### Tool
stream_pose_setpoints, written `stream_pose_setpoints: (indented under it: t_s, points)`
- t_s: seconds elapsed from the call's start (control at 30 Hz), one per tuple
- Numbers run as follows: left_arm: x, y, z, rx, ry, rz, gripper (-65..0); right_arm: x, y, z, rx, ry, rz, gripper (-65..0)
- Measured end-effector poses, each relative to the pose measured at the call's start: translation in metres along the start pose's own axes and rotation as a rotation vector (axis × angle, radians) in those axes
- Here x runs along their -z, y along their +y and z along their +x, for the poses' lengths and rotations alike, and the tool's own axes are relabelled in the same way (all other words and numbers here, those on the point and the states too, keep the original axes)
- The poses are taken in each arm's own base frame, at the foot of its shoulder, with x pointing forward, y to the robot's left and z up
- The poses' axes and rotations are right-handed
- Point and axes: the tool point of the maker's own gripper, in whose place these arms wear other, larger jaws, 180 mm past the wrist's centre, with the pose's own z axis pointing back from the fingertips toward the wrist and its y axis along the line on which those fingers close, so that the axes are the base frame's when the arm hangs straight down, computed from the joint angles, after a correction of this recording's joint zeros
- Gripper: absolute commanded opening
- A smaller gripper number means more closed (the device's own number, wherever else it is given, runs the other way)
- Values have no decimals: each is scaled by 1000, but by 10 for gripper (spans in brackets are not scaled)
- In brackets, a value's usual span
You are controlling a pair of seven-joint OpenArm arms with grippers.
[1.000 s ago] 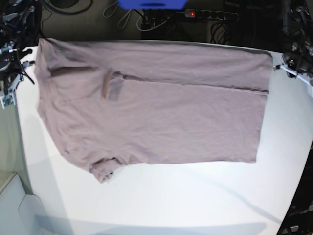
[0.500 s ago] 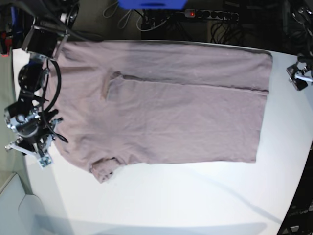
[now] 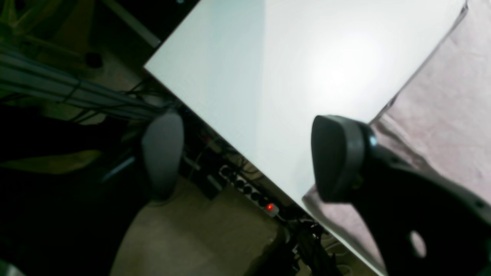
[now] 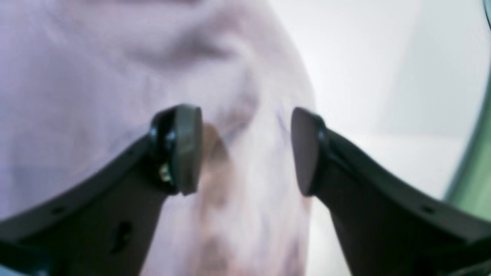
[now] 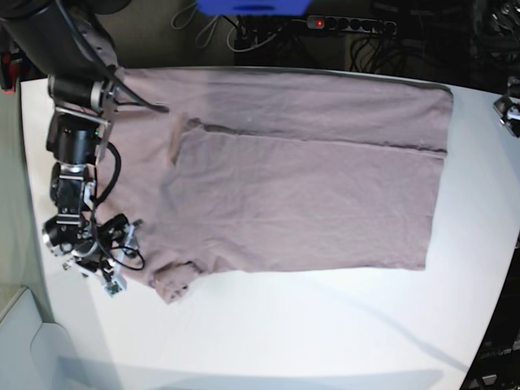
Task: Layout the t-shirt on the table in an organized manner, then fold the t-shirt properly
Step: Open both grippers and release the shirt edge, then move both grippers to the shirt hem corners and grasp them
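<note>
R gripper (image 4: 245,149) hangs low over the t-shirt (image 5: 276,179), jaws spread w/ nothing clamped; fabric shows in the gap between the pads, but contact can't be told as the wrist view is blurred. In base view it sits at the shirt's lower-left, just beside the loose sleeve (image 5: 172,280). L gripper (image 3: 245,157) is also spread wide and empty, off the shirt's far right corner, hanging past the table (image 5: 325,333) edge; the base view shows only a sliver of it at the frame's right border.

Progress, as a judgement: layout looks mostly done. Shirt lies flat on the table, spread sideways, collar end toward the R arm, hem toward the L arm. One long fold seems in already: a strip along the shirt's far edge lies doubled over, w/ a straight seam line (image 5: 325,138) running nearly its full length. Left to do: the near sleeve pokes out below the shirt's lower-left corner, crumpled and not tucked; near long side not folded in; no crosswise folds yet.

Materials: shirt is dusty mauve-pink, soft matte knit, fine wrinkles all over, limp at the edges, so prob. will drape and drag if lifted by one corner. Table is smooth matte white, rounded rim, slight glare. Gripper pads are dark, rounded, rubbery-looking on black curved fingers. A power strip (image 5: 349,24) w/ red light lies on the floor beyond the shirt's far edge.
</note>
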Motion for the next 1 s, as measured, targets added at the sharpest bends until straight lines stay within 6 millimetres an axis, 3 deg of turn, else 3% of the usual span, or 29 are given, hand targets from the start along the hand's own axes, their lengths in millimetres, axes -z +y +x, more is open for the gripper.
stream_pose_setpoints:
  t_s: [0.1,0.2,0.47,0.63,0.87,1.0]
  points:
    - [0,-1,0,3,2,-3,-142,7,3,12,23,-60,31,-264]
    - [1,-5,4,-6,-9,-11,-142,14,6,10,45,-55,58,-264]
    - [1,-5,5,-4,-11,-9,-142,17,-47,1,185,-73,-133,-263]
    - [2,-5,5,-6,-11,-9,-142,16,-46,-10,236,-77,-118,-264]
    - [4,-16,24,-31,-60,-37,-142,20,-33,-30,248,-66,-105,-273]
    - [9,-24,37,-66,-83,-51,-142,20,-32,-32,259,-71,-101,-388]
